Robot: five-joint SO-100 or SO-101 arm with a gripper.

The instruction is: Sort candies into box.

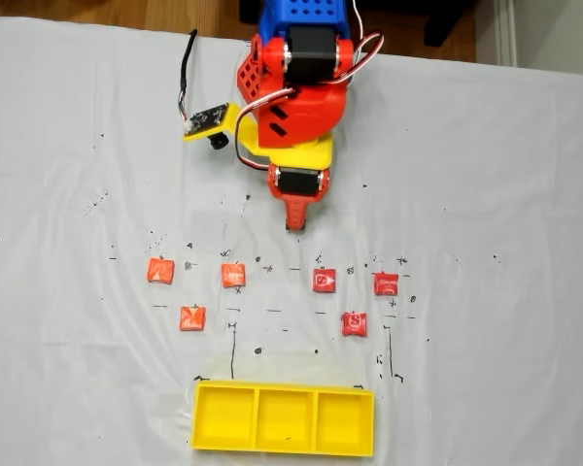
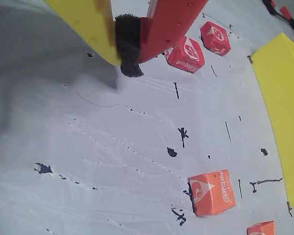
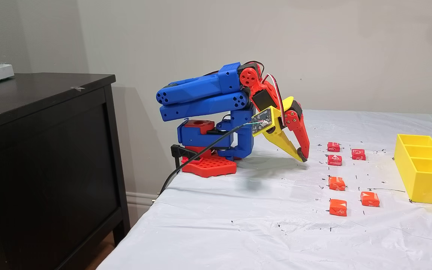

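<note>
Three orange candies (image 1: 159, 271) (image 1: 233, 275) (image 1: 191, 317) lie left of centre on the white sheet in a fixed view, and three red candies (image 1: 323, 282) (image 1: 386, 283) (image 1: 354, 323) lie to the right. The yellow box (image 1: 284, 387) sits below them with its three compartments empty. My gripper (image 1: 294, 223) points down at the sheet just above the candy rows, shut with nothing in it. In the wrist view the gripper (image 2: 129, 58) has its yellow and red fingers closed together, with red candies (image 2: 186, 54) beyond it and an orange candy (image 2: 213, 192) lower down. From the side, the gripper (image 3: 301, 158) nearly touches the sheet, short of the candies.
The sheet is dotted with black pen marks. The arm's red base (image 3: 208, 165) stands near the table's left edge in a fixed view, beside a dark cabinet (image 3: 43, 157). A small yellow plate with a circuit board (image 1: 210, 120) and cable hangs from the wrist.
</note>
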